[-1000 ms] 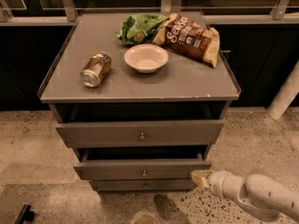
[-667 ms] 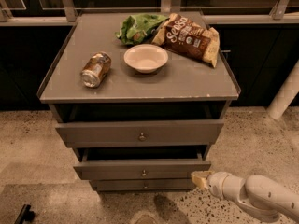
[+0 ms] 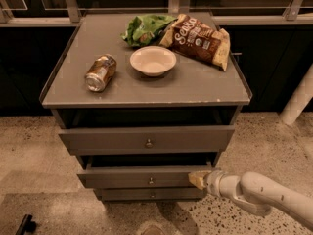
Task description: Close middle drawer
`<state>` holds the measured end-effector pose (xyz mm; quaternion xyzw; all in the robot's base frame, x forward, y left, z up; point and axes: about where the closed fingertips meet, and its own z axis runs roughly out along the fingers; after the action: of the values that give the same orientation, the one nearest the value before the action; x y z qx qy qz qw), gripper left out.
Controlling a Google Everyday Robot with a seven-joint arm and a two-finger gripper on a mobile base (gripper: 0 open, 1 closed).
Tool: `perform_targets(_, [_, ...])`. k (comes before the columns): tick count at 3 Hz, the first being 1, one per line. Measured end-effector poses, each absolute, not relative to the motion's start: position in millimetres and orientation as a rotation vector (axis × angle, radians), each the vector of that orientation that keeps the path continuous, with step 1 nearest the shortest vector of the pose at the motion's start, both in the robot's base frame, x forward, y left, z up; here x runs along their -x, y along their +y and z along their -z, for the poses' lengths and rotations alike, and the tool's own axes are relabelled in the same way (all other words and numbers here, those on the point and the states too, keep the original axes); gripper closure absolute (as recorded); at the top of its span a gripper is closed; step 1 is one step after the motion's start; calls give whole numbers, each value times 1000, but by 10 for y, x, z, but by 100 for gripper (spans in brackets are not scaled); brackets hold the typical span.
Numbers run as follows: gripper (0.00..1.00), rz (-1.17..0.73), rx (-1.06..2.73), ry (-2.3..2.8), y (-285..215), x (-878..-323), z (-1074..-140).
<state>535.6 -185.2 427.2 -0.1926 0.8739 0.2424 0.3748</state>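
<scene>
The middle drawer (image 3: 146, 177) is a grey drawer with a flat front of medium height and a small round knob (image 3: 150, 181). It stands partly pulled out of the grey cabinet, under the taller top drawer (image 3: 146, 140). My gripper (image 3: 198, 180) comes in from the lower right on a white arm (image 3: 259, 196). Its tan tip is shut and empty, against the right end of the middle drawer's front.
The top drawer is also pulled out and overhangs the middle one. The slim bottom drawer (image 3: 151, 194) is pushed in. On the cabinet top (image 3: 205, 84) lie a can (image 3: 101, 72), a white bowl (image 3: 153, 60), a green bag (image 3: 145, 28) and a brown chip bag (image 3: 198, 39). A white post (image 3: 298, 99) stands at the right.
My gripper has moved a little left and up, onto the right end of the middle drawer's front. The drawer has not visibly moved.
</scene>
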Motion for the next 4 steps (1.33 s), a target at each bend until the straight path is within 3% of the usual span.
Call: perform_targets(4, [100,-588,490,2209,-1664,-5739,-4206])
